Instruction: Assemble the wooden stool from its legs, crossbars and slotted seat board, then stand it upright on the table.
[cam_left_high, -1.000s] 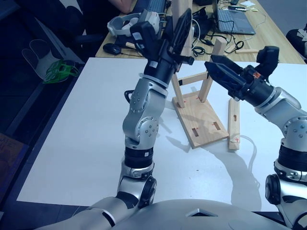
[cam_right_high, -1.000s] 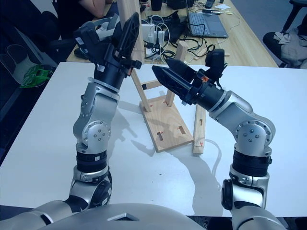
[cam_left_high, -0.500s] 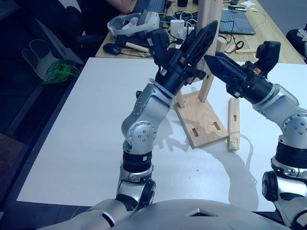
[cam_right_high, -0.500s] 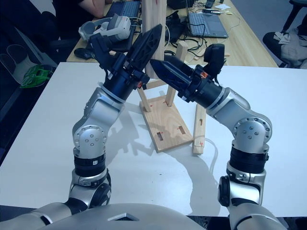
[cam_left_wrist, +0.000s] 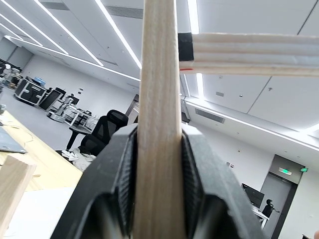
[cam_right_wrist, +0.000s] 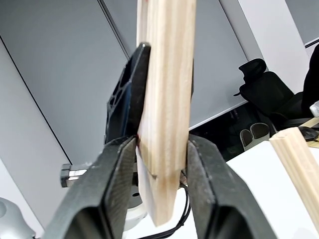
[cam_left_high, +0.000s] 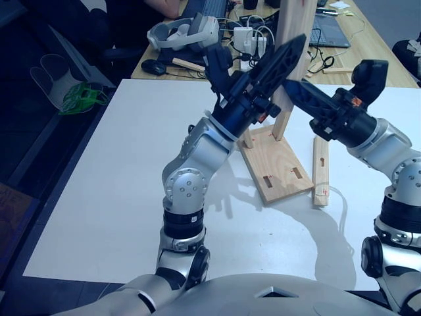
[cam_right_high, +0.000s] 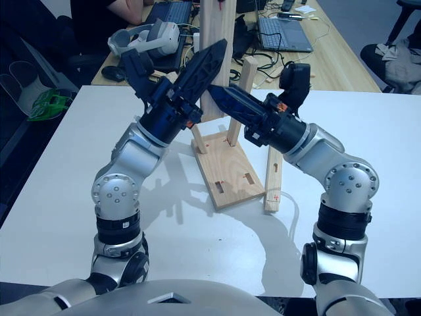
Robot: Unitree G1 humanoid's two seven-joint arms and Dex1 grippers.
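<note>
left fingers [cam_right_high: 204,62] carried the leg [cam_right_high: 217,26] into the right fingers [cam_right_high: 240,102].

Free: tabletop [cam_left_high: 112,197] left half and near edge.
Blocked: board [cam_left_high: 279,168] with standing leg [cam_right_high: 238,99] toward far edge; loose bar [cam_left_high: 320,170] beside it, toward right edge.
Above board: left fingers [cam_right_high: 204,62] and right fingers [cam_right_high: 237,102] grip raised leg [cam_right_high: 217,26].

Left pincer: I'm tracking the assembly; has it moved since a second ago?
Yes. The left pincer, gripping a leg, swung rightward over the far end of the seat board, up to the right pincer.
</note>
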